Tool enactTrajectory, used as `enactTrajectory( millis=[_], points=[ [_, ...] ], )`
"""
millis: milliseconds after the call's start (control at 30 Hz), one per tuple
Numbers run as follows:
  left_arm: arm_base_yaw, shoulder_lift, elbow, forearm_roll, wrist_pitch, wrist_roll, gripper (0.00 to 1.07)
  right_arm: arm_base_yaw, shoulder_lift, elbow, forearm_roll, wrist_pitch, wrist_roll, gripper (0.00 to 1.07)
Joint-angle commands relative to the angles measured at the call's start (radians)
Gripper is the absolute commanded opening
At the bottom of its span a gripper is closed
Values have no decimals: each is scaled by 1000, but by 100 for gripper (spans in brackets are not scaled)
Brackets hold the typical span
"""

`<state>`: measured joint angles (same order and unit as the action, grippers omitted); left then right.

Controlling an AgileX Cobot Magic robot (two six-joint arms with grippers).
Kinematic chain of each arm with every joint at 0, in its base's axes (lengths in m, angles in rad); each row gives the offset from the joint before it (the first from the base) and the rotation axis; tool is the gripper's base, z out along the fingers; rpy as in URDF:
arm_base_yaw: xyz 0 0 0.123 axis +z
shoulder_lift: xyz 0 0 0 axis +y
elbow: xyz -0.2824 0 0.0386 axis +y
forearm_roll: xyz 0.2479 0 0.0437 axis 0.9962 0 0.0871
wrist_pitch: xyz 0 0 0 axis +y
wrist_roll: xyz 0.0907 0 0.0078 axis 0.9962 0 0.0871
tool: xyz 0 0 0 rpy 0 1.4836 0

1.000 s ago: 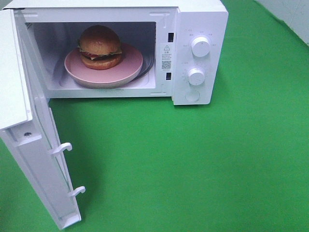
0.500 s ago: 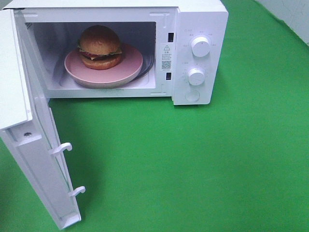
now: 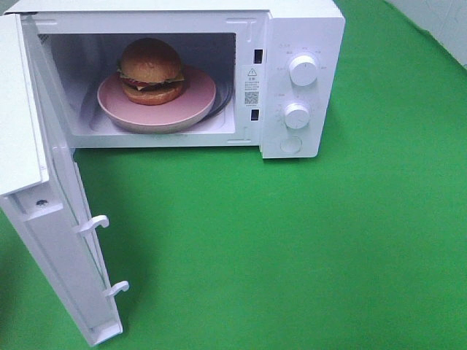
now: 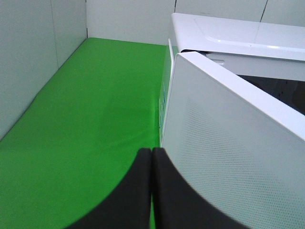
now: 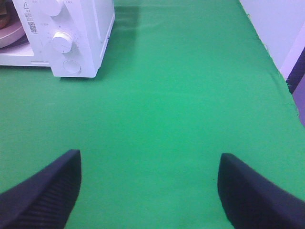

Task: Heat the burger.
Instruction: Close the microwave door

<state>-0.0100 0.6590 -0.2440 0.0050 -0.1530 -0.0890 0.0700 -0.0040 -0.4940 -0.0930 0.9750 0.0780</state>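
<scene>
The burger sits inside the microwave, toward the far left of the cavity, resting on the pink plate, which is wider than the bun and shows bare rim on its right and near sides. The microwave stands at the far left of the green cloth. Its door is hinged on the left and swung fully open toward the near side, so the cavity mouth faces the near edge with the door standing as a tall white panel to its left. 2 latch hooks stick out of the door's inner edge, one above the other in the high view. To the right of the cavity a warning label sits on the frame, and the control panel carries an upper knob, a lower knob and a round button below them.

The left gripper has its 2 dark fingers pressed together with nothing between them; it is just beside the dotted outer face of the open door, which stands between it and the cavity, with a pale wall on the other side. The right gripper is spread wide and empty over bare cloth, well to the near right of the microwave, its view reaching the lower knob and button
</scene>
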Motion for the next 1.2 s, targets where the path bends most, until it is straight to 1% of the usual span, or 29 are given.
enactTrajectory(
  millis=[33,67,100,133,167,200,233,267,333,367,400,433,467,500,533,567,667,700,733,800,867,967,1000,1033,1067,1100,1133,1167,1200],
  points=[
    [3,84,44,-5,-180,-5,0,-4,-27,3,-2,-18,-8,76],
    [3,84,44,-5,-180,-5,0,-4,-27,3,-2,-18,-8,76],
    [3,133,61,-5,-248,-7,0,-4,-27,3,-2,-18,-8,76],
    [3,133,61,-5,-248,-7,0,-4,-27,3,-2,-18,-8,76],
    [3,183,72,-5,-297,-7,0,-4,-27,3,-2,-18,-8,76],
    [3,183,72,-5,-297,-7,0,-4,-27,3,-2,-18,-8,76],
    [3,238,74,6,-322,-7,0,-4,-27,3,-2,-18,-8,76],
    [3,238,74,6,-322,-7,0,-4,-27,3,-2,-18,-8,76],
    [3,310,74,60,-370,-20,0,-4,-27,3,-2,-18,-8,76],
    [3,310,74,60,-370,-20,0,-4,-27,3,-2,-18,-8,76],
    [3,356,74,109,-411,-59,0,-4,-27,3,-2,-18,-8,76],
    [3,356,74,109,-411,-59,0,-4,-27,3,-2,-18,-8,76],
    [3,405,74,156,-457,-110,0,-4,-27,3,-2,-18,-8,76],
    [3,405,74,156,-457,-110,0,-4,-27,3,-2,-18,-8,76],
    [3,450,74,213,-519,-155,0,-4,-27,3,-2,-18,-8,76],
    [3,501,74,274,-586,-181,0,-4,-27,3,-2,-18,-8,76],
    [3,528,74,300,-617,-186,0,-4,-27,3,-2,-18,-8,76],
    [3,567,69,338,-646,-186,0,-4,-27,3,-2,-18,-8,76],
    [3,567,69,338,-646,-186,0,-4,-27,3,-2,-18,-8,76],
    [3,618,54,361,-657,-192,0,-4,-27,3,-2,-18,-8,76],
    [2,700,26,407,-693,-222,0,-4,-27,3,-2,-18,-8,76],
    [-21,734,19,405,-720,-223,0,-4,-27,3,-2,-18,-8,76],
    [-49,767,17,393,-738,-206,0,-4,-27,3,-2,-18,-8,76],
    [-49,767,17,393,-738,-206,0,-4,-27,3,-2,-18,-8,76],
    [-84,798,13,364,-738,-184,0,-4,-27,3,-2,-18,-8,76],
    [-84,798,13,364,-738,-184,0,-4,-27,3,-2,-18,-8,76],
    [-98,810,13,345,-741,-176,0,-4,-27,3,-2,-18,-8,76],
    [-134,838,13,298,-763,-156,0,-4,-27,3,-2,-18,-8,76],
    [-134,838,13,298,-763,-156,0,-4,-27,3,-2,-18,-8,76]
  ],
)
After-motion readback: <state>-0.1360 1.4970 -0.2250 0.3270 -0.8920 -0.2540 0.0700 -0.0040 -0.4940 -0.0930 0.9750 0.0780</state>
